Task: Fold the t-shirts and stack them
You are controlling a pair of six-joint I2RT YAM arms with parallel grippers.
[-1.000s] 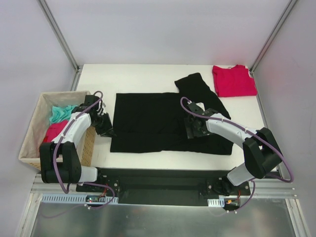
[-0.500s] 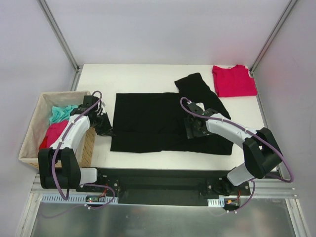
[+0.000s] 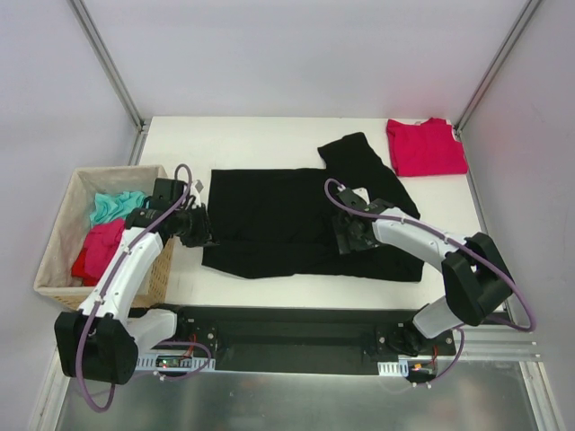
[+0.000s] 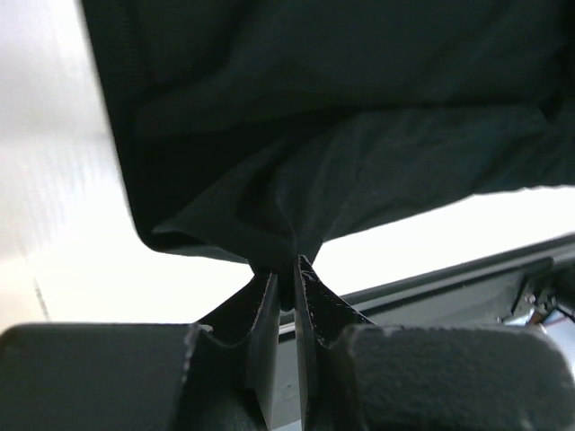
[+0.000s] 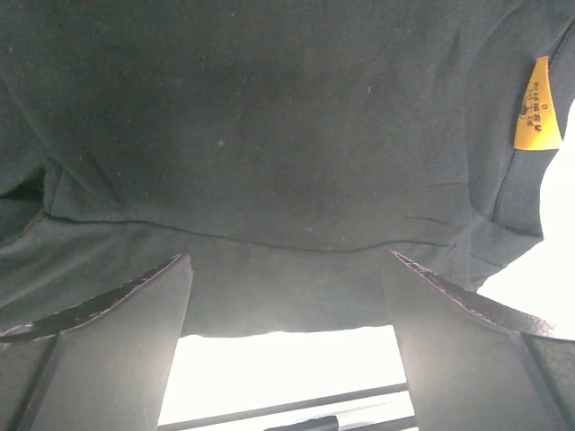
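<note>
The large black t-shirt (image 3: 278, 220) lies spread on the white table (image 3: 260, 144), one sleeve (image 3: 359, 162) reaching to the back right. My left gripper (image 3: 201, 235) is shut on the shirt's near left corner; the left wrist view shows the black cloth (image 4: 296, 180) pinched between my fingertips (image 4: 263, 305) and lifted. My right gripper (image 3: 350, 235) is open, pressed flat on the shirt's right part; the right wrist view shows black cloth (image 5: 269, 153) between my spread fingers (image 5: 117, 359) and a yellow tag off to the right. The crimson-red t-shirt (image 3: 425, 146) lies at the back right corner.
A woven tan basket (image 3: 58, 242) with teal (image 3: 115, 206) and pink cloth stands left of the table, close to my left arm. A black rail (image 3: 287, 328) runs along the table's near edge. Metal frame posts stand at the back corners.
My left gripper has moved right and a little back with the shirt's near left corner, pulling that corner inward and up. The right gripper has stayed in place on the shirt.
</note>
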